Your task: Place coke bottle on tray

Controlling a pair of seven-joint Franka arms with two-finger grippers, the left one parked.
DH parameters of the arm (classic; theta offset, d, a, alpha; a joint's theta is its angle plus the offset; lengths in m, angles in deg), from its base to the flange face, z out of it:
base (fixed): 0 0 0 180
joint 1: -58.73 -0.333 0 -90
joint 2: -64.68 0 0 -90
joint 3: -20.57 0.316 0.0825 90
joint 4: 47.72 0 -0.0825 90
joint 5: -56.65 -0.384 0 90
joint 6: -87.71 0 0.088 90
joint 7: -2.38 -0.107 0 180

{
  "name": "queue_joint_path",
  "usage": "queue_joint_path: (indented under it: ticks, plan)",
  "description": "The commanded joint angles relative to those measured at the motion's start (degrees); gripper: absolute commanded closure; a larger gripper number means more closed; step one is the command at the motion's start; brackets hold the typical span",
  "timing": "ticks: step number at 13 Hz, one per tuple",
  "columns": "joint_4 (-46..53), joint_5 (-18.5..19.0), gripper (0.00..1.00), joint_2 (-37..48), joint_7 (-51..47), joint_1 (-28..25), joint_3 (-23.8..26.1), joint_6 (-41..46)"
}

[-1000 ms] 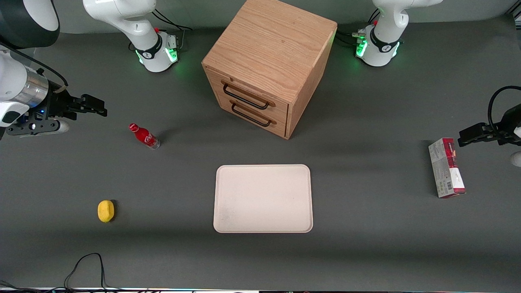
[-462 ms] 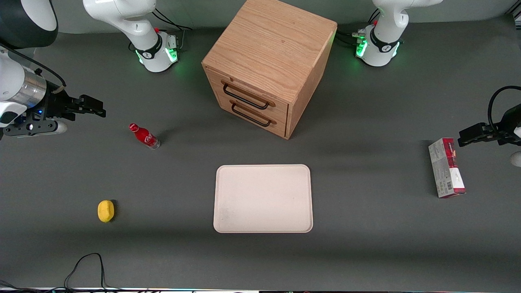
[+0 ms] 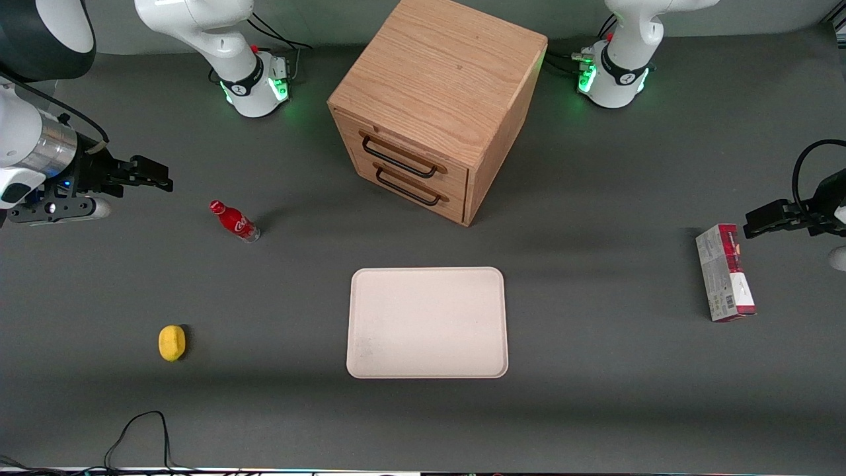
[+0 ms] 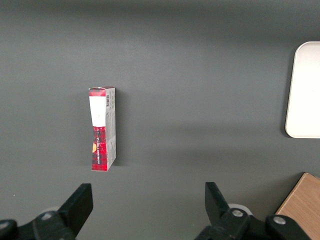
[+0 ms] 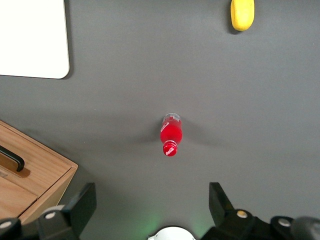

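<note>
The bottle [image 3: 234,221] is seen lying on its side on the table [image 3: 595,396], long axis horizontal, well apart from the tray [image 3: 427,322] and farther from the front camera than it, toward the working arm's end. The gripper [image 3: 153,175] is held above the table near the bottle, touching nothing, its jaws spread wide. Since the earlier frame the gripper has shifted only slightly; bottle and tray are unmoved.

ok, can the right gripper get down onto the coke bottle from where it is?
Probably yes. The gripper hangs open, off toward the working arm's end from the lying coke bottle; nothing stands between them, and the lemon lies well clear.
</note>
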Motion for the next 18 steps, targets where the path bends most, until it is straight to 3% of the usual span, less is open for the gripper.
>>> queue_joint_path:
  ticks: [1, 4, 13, 18]
  plan:
    - [1.1, -0.4, 0.0, -0.4, 0.7, -0.2, -0.2, 0.8]
    - [0.5, 1.9, 0.0, 0.5, 0.8, -0.4, -0.2, 0.7]
    - [-6.1, 2.1, 0.0, 5.3, 0.7, -0.6, 0.0, -0.5]
    - [-23.8, 2.1, 0.0, 8.0, 0.7, -0.9, -0.1, -15.8]
